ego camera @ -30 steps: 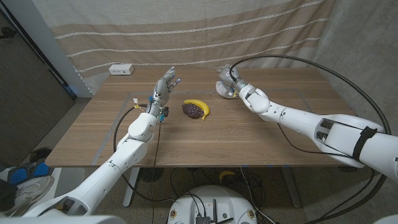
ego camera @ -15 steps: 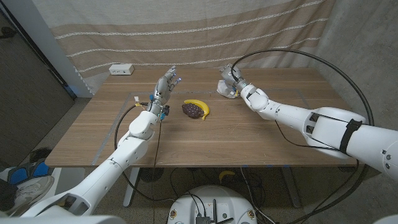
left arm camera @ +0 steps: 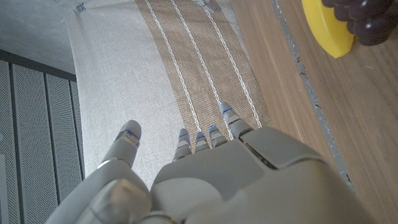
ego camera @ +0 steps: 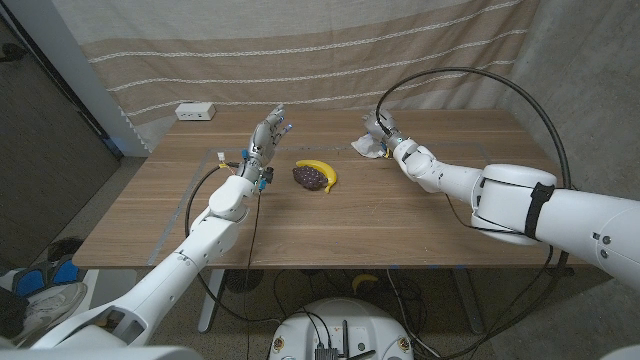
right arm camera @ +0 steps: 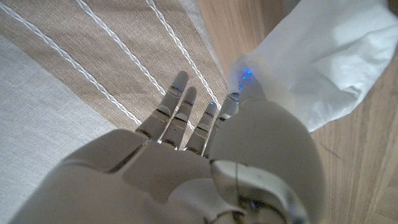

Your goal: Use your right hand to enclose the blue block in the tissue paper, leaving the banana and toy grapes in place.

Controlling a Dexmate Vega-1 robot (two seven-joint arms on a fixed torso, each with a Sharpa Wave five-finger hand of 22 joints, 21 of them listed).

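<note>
From the head view, the tissue paper (ego camera: 366, 147) lies bunched at the table's (ego camera: 400, 215) far side, touching the right hand (ego camera: 381, 131), whose grip I cannot tell; the blue block is hidden. The arm's elbow has swung farther left than a second ago. The left hand (ego camera: 268, 135) stands raised, fingers apart, beside the banana (ego camera: 322, 168) and toy grapes (ego camera: 310, 176). The right wrist view shows fingers (right arm camera: 180, 112) extended beside the tissue.
</note>
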